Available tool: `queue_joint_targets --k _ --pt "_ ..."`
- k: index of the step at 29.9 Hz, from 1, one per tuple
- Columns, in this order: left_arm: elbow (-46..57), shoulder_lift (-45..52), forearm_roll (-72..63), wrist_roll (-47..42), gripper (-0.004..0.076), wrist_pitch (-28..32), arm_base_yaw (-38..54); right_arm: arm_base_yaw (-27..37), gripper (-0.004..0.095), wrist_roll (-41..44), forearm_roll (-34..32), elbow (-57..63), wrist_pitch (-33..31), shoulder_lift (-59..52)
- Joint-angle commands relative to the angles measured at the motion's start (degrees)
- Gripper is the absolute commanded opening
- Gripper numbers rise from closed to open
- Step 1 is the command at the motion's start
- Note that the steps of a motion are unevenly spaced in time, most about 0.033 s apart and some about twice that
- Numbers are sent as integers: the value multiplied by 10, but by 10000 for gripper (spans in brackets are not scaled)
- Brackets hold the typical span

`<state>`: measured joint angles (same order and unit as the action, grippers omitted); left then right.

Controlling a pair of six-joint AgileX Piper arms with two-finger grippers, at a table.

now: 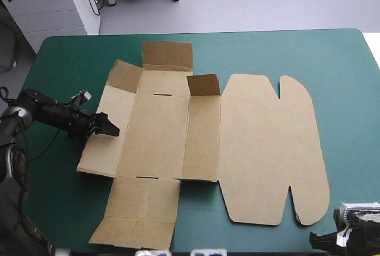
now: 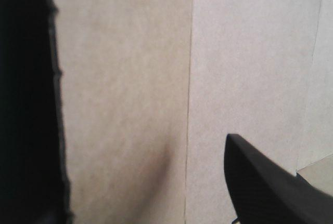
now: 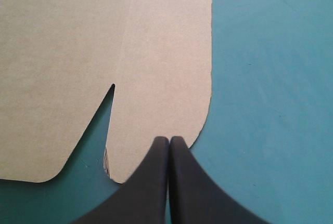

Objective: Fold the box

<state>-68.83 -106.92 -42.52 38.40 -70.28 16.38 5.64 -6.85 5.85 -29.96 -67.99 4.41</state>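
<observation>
The brown box (image 1: 160, 131) lies as a flat cut sheet on the teal-green cover, its rounded lid (image 1: 267, 149) spread to the right. Two small flaps (image 1: 203, 85) at the far side stand up a little. My left gripper (image 1: 107, 127) is at the sheet's left side panel (image 2: 125, 99), which is slightly raised off the table. One black finger (image 2: 270, 182) lies over the board, set apart from the middle; the other is hidden behind the panel's edge. My right gripper (image 3: 169, 140) is shut, its tip at the lid's near right corner (image 3: 171, 104), low by the table's front edge (image 1: 317, 239).
The near flap (image 1: 142, 214) reaches almost to the table's front edge. Bare teal-green cover (image 1: 297, 54) lies beyond the sheet at the far right and along the left edge behind my left arm.
</observation>
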Motion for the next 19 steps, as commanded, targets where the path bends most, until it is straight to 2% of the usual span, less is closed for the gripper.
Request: queue_joint_targets --k 1,3,6,7,8,14,19 --pt "4 4 8 3 426 -31 -11 -2 -19 -1 0 -12 34 9" --pt "4 4 7 3 342 -31 -11 -2 -19 -1 0 -12 34 9" --pt "4 4 0 3 131 -36 -11 -2 -19 -1 0 -12 34 9" --pt "4 4 0 4 31 -38 -11 -2 -19 -1 0 -12 34 9" --pt "4 4 0 15 -6 -39 -11 -2 -19 -1 0 -12 34 9" --pt "-2 9 -2 36 -8 -38 -23 -2 -19 -1 0 -12 34 9" --pt "-49 24 13 59 -8 -39 -59 -2 -19 -1 0 -12 34 9"
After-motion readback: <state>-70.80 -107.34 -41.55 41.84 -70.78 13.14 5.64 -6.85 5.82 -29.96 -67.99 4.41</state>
